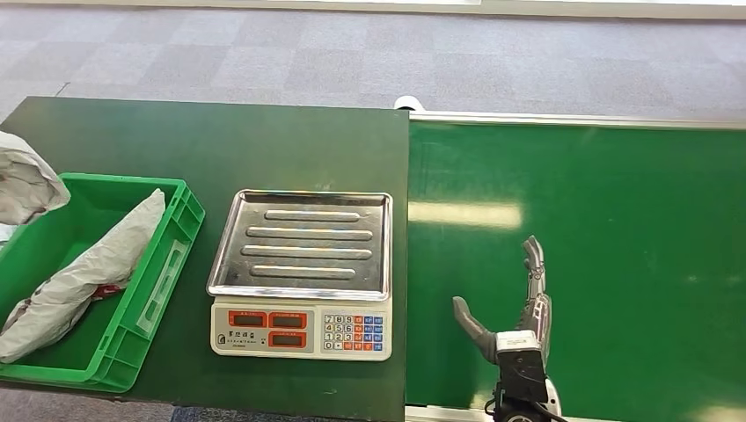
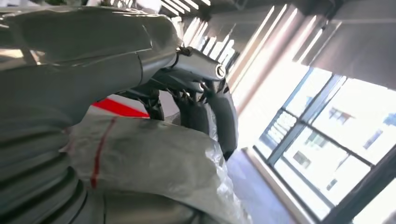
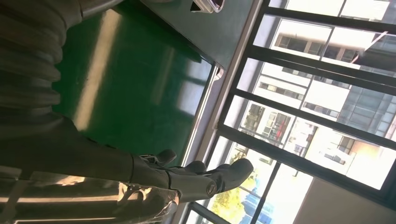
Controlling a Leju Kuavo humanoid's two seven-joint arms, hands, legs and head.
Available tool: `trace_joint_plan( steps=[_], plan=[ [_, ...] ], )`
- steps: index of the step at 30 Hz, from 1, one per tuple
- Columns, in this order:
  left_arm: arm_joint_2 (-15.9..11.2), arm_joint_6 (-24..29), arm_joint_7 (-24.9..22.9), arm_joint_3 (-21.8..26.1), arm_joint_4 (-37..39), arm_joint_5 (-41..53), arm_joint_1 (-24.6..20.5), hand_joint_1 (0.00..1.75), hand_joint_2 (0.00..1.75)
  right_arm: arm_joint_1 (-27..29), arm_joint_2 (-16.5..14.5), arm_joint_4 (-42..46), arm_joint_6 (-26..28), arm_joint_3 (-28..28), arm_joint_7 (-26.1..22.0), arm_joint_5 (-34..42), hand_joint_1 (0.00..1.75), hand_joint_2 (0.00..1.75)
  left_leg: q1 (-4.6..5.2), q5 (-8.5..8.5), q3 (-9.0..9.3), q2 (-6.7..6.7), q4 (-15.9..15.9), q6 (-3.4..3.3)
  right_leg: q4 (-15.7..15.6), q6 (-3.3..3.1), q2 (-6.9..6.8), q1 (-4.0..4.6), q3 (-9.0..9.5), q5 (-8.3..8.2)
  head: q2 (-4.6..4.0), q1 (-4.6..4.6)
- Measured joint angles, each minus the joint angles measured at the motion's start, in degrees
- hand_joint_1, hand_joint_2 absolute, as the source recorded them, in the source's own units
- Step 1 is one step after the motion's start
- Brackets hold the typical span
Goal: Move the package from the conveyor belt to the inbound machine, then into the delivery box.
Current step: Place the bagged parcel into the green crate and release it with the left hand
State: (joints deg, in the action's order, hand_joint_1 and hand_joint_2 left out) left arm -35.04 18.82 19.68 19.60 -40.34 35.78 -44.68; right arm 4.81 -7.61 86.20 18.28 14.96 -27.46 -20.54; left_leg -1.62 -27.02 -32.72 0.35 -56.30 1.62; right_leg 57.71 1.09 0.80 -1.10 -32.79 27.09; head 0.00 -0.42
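Head view: I see a dark green table on the left, with the brighter green conveyor belt butting against its right side.
Right hand: my right hand reaches out over the near part of the belt, fingers straight and apart, thumb out to the left, holding nothing.
Right wrist view: the same hand shows its dark fingers stretched out above the belt, with windows beyond.
Left hand: in the left wrist view my left hand has its dark fingers curled down over a crinkled grey plastic package with a red mark, gripping it.
Package: in the head view the held package pokes in at the far left edge, above the back corner of the green delivery box. I cannot tell if it touches the rim.
Delivery box: it sits at the left end of the table, and a second grey bag lies slanted inside it.
Inbound machine: the scale with a ribbed steel pan stands just right of the box, its red displays and keypad facing me.
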Motion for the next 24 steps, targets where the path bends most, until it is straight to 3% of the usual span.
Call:
trace_joint_plan(
  steps=[3, 8, 20, 22, 24],
  plan=[
    [0.0, -2.6, -1.0, 0.3, 1.7, -0.8, 0.8, 0.00, 1.75, -0.2, -0.1, 0.0, -0.7, 0.0, 0.3, -0.5, 0.00, 1.75, 0.00, 0.00, -0.02, 0.01, 0.0, 0.00, 0.0, 0.00, 0.00, 0.00, -0.01, 0.00, 0.00, 0.01],
    [-0.2, -2.6, -2.3, 0.9, 5.0, -0.8, 0.7, 0.00, 1.75, -1.0, -0.2, 0.0, -1.2, 0.1, 0.6, -0.9, 0.00, 1.75, -0.01, 0.00, -0.01, -0.02, 0.0, 0.00, 0.0, 0.00, -0.01, 0.01, -0.02, 0.00, 0.00, -0.01],
    [0.5, -6.2, -0.4, 1.8, 8.0, -4.1, -0.4, 0.00, 1.75, -1.3, -0.5, 0.0, -1.0, 0.5, 1.2, -1.2, 0.00, 1.75, -0.01, 0.01, 0.00, 0.00, 0.0, 0.01, 0.0, -0.01, -0.01, 0.01, -0.02, -0.01, 0.00, 0.01],
    [0.5, -4.9, 0.2, 2.0, 8.1, -3.6, -0.5, 0.00, 1.75, -1.3, -0.6, 0.0, -1.0, 0.5, 1.2, -1.2, 0.00, 1.75, -0.01, 0.01, 0.00, 0.00, 0.0, 0.01, 0.0, -0.01, -0.01, 0.01, -0.03, -0.01, 0.00, 0.00],
    [0.5, 0.5, -0.4, 1.6, 8.0, -0.3, -0.5, 0.00, 1.75, -1.4, -0.7, 0.0, -0.9, 0.5, 1.5, -1.3, 0.00, 1.75, -0.01, 0.01, 0.00, 0.02, 0.0, 0.01, 0.0, -0.01, -0.01, 0.01, -0.04, -0.01, 0.00, -0.02]
  ],
)
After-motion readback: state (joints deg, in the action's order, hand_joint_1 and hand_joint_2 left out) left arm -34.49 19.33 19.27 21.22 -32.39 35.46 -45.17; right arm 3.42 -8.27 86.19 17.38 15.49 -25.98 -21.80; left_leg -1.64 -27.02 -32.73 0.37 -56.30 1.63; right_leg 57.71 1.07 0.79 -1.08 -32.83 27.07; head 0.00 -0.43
